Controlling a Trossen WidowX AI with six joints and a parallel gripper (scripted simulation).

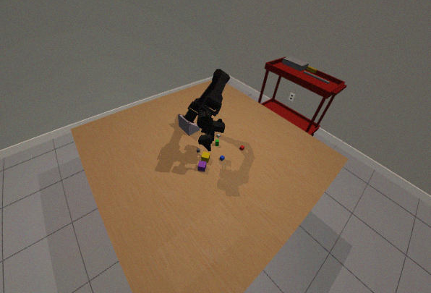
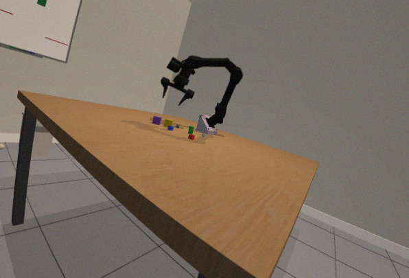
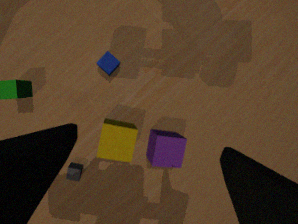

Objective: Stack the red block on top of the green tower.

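The red block [image 1: 242,147] [image 2: 191,136] lies on the table, apart from the green tower; it is not in the wrist view. The green tower [image 1: 217,142] [image 2: 191,130] [image 3: 15,89] stands upright with nothing on top and shows at the left edge of the wrist view. My gripper [image 2: 171,101] [image 3: 150,143] is open and empty, high above the table. In the wrist view its fingertips are on either side of the yellow and purple blocks, which lie far below. In the top view the fingers overlap and hide one another.
A yellow block [image 1: 205,156] [image 2: 168,123] [image 3: 117,142] and a purple block [image 1: 202,166] [image 2: 156,120] [image 3: 166,149] lie side by side. A blue block [image 1: 222,158] [image 2: 170,128] [image 3: 108,63], a small grey block [image 1: 198,150] [image 2: 177,126] [image 3: 74,171] and a small pale block [image 1: 218,135] [image 2: 204,135] lie around them.
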